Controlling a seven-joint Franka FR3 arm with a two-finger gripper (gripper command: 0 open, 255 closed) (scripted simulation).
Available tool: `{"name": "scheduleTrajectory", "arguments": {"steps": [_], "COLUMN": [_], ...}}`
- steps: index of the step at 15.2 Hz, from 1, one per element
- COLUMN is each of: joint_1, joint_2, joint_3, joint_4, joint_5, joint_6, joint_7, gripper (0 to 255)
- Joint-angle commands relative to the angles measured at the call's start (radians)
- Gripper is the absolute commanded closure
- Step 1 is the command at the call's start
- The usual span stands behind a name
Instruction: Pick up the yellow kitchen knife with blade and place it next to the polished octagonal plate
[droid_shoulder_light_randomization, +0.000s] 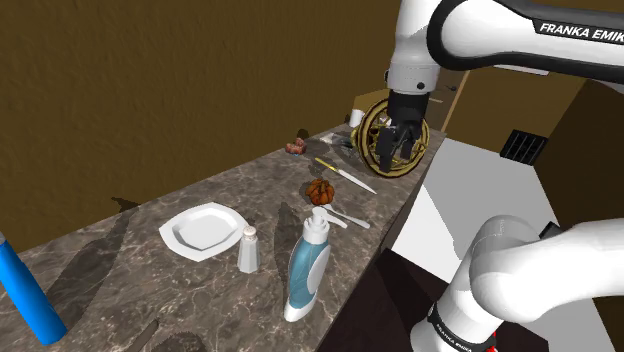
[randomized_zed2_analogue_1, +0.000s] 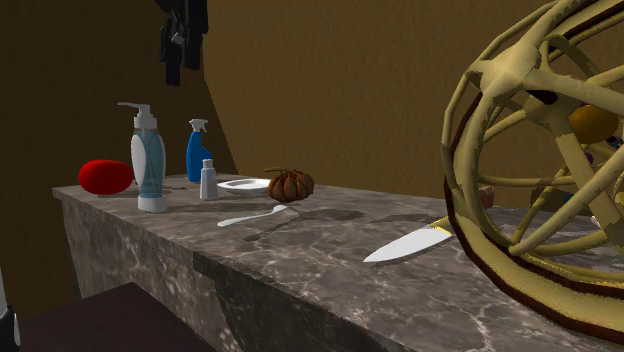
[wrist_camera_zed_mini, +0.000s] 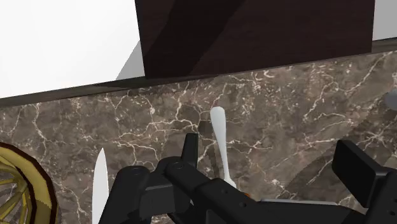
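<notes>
The knife (droid_shoulder_light_randomization: 345, 177) lies flat on the marble counter (droid_shoulder_light_randomization: 150, 290), its yellow handle toward the wall and its pale blade pointing at the counter's front edge. Its blade (randomized_zed2_analogue_1: 408, 245) also shows in the second exterior view, and its tip (wrist_camera_zed_mini: 100, 184) in the wrist view. The white octagonal plate (droid_shoulder_light_randomization: 203, 230) sits farther along the counter, toward the shoulder view's left, and looks small (randomized_zed2_analogue_1: 245, 184) in the second exterior view. My black gripper (droid_shoulder_light_randomization: 395, 152) hangs open well above the counter, in front of the wire basket and a little to the right of the knife. Its fingers (wrist_camera_zed_mini: 189, 149) stand apart with nothing between them.
A gold wire basket (droid_shoulder_light_randomization: 372, 135) stands at the counter's far end beside the knife. A brown ribbed object (droid_shoulder_light_randomization: 320, 190), a white spoon (droid_shoulder_light_randomization: 345, 215), a shaker (droid_shoulder_light_randomization: 248, 248) and a pump bottle (droid_shoulder_light_randomization: 308, 265) lie between knife and plate. A blue bottle (droid_shoulder_light_randomization: 25, 295) is at the near left.
</notes>
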Motion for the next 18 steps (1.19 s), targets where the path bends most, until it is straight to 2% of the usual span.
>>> {"name": "scheduleTrajectory", "arguments": {"steps": [1, 10, 18], "joint_1": [0.000, -0.037, -0.058], "joint_2": [0.000, 0.248, 0.524], "joint_3": [0.000, -0.146, -0.256], "joint_4": [0.000, 0.040, 0.167], "joint_5": [0.000, -0.096, -0.118], "joint_6": [0.000, 0.206, 0.357], "joint_7": [0.000, -0.161, -0.303], "gripper": [0, 0, 0]}}
